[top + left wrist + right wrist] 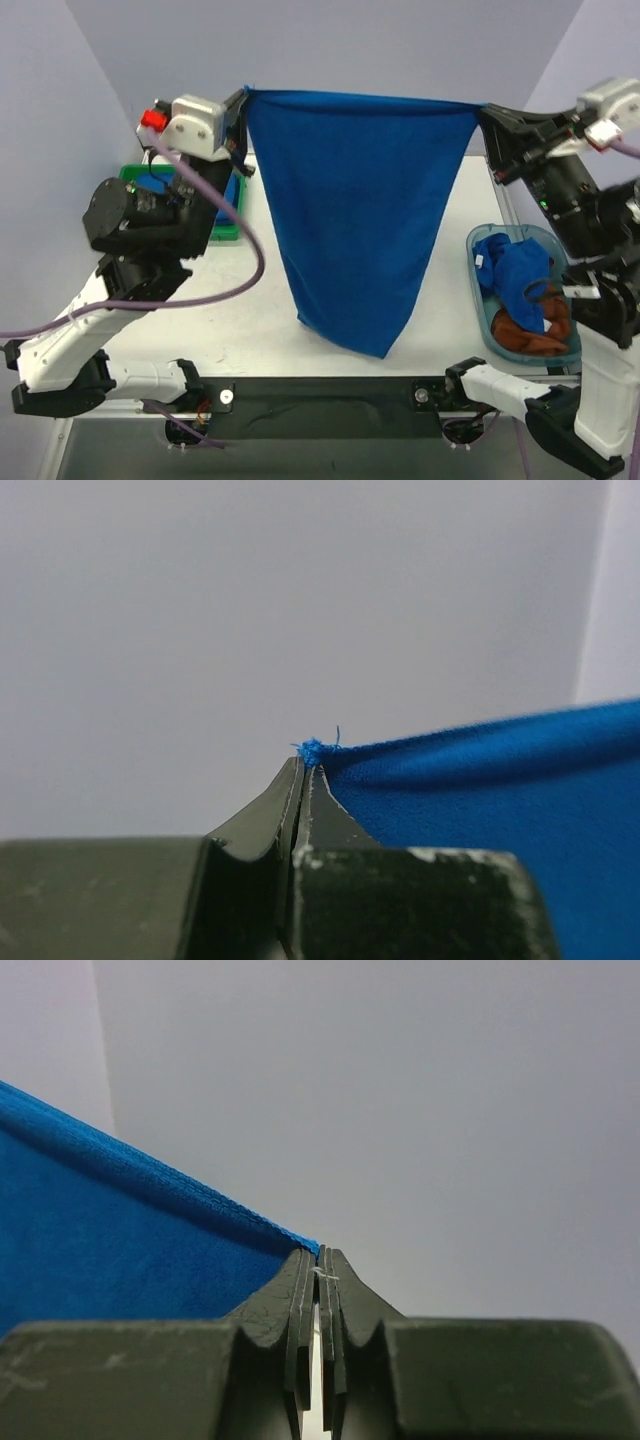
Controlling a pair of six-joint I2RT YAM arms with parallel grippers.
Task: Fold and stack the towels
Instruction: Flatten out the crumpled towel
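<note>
A royal blue towel (355,200) hangs spread in the air above the table, its top edge stretched taut between both grippers and its lower end drooping to a point. My left gripper (243,96) is shut on the towel's top left corner; a blue tuft pokes out at the fingertips of this gripper (305,765), with the cloth (500,790) running off to the right. My right gripper (484,108) is shut on the top right corner; in its wrist view the towel (110,1230) meets the closed gripper (320,1253) from the left.
A translucent teal bin (478,290) at the right holds a crumpled blue towel (515,270) and a rust-brown towel (530,335). A green tray (225,232) sits at the back left, mostly behind the left arm. White tabletop (250,320) lies under the hanging towel.
</note>
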